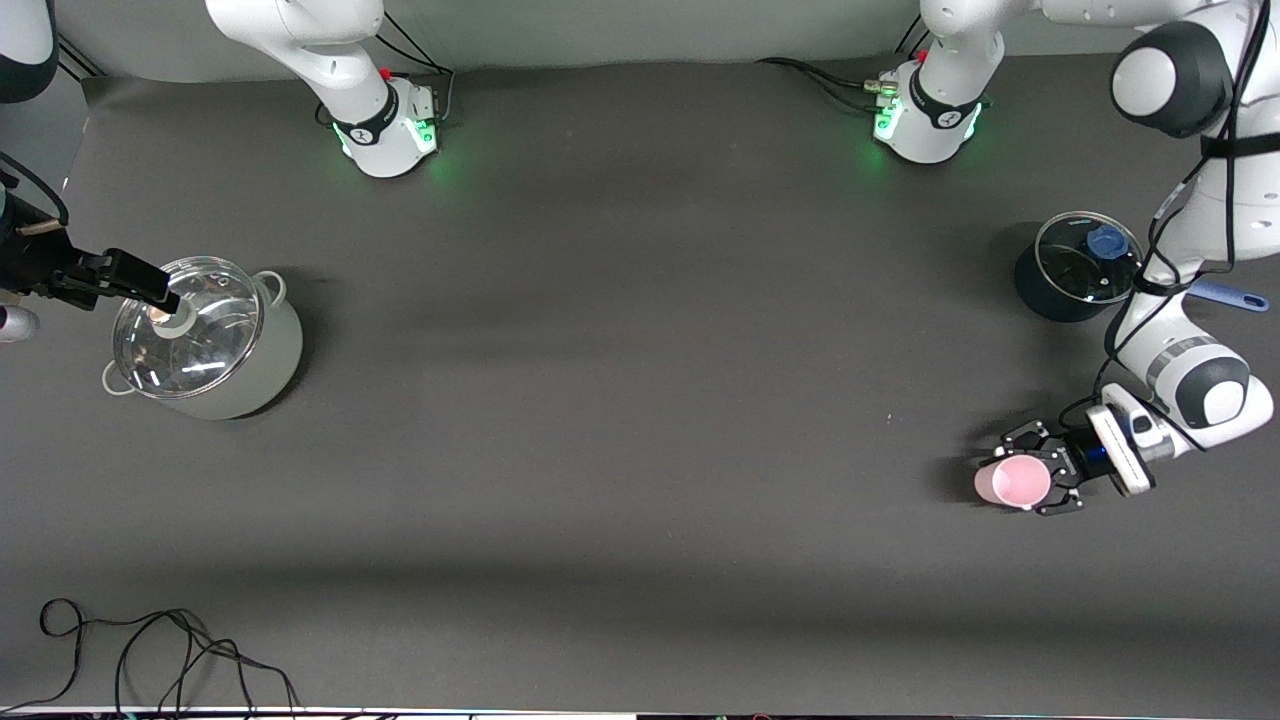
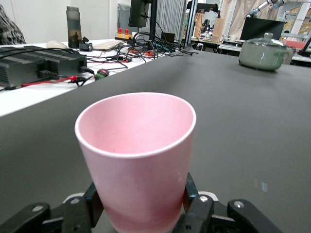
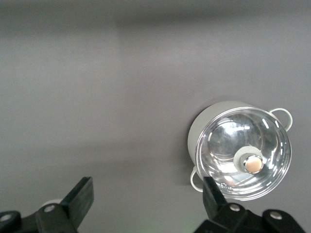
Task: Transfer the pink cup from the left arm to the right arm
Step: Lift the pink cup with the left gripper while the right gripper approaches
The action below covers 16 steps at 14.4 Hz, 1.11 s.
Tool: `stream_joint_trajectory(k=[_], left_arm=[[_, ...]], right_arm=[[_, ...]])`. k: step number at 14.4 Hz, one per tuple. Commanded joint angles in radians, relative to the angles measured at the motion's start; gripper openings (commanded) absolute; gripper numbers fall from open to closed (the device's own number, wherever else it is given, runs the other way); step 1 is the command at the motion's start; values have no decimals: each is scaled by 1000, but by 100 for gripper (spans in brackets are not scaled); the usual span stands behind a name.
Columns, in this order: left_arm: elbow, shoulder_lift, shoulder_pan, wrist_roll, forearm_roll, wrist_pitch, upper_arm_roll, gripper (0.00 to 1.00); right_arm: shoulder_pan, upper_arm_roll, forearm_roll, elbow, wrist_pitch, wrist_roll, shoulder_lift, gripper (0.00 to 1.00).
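Pink cup (image 2: 138,160) clamped in left tool (image 1: 1043,468) over dark table (image 1: 640,420) — right tool (image 3: 146,204) apart.

The small pale pink plastic cup (image 2: 138,160) has its base cut off at the left wrist view's 6 o'clock edge. In the front view, the right arm's black gripper (image 1: 150,290) runs off the 9 o'clock edge, and the left arm hides part of the blue handle (image 1: 1228,296) beside the dark pot (image 1: 1040,290).

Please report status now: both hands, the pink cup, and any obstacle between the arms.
Left hand shut on pink cup, held sideways. Right hand open over grey pot. Nothing between.
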Motion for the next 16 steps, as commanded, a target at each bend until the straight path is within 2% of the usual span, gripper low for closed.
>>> stream_joint_trajectory(k=[1,3,6,9,13,16], left_arm=[[-128,-150,-90,-108,-22,84,8,56],[-178,-245,-164,-264,-43,153,-8,54],[-196,-316,-288,-432,-46,206,-8,53],[-213,-366,-396,-522,-95,282,-23,53],[-245,-457,-498,-553,-117,326,-38,55],[-261,-535,-583,-521,-106,365,-40,55]], right_arm=[[3,-9,50,19,-32,115,0,99],[4,-8,78,24,-49,230,0,98],[12,-5,95,27,-64,414,0,98],[18,4,190,28,-67,664,6,95],[177,4,196,79,-66,972,25,95],[303,4,198,166,-66,1206,86,95]])
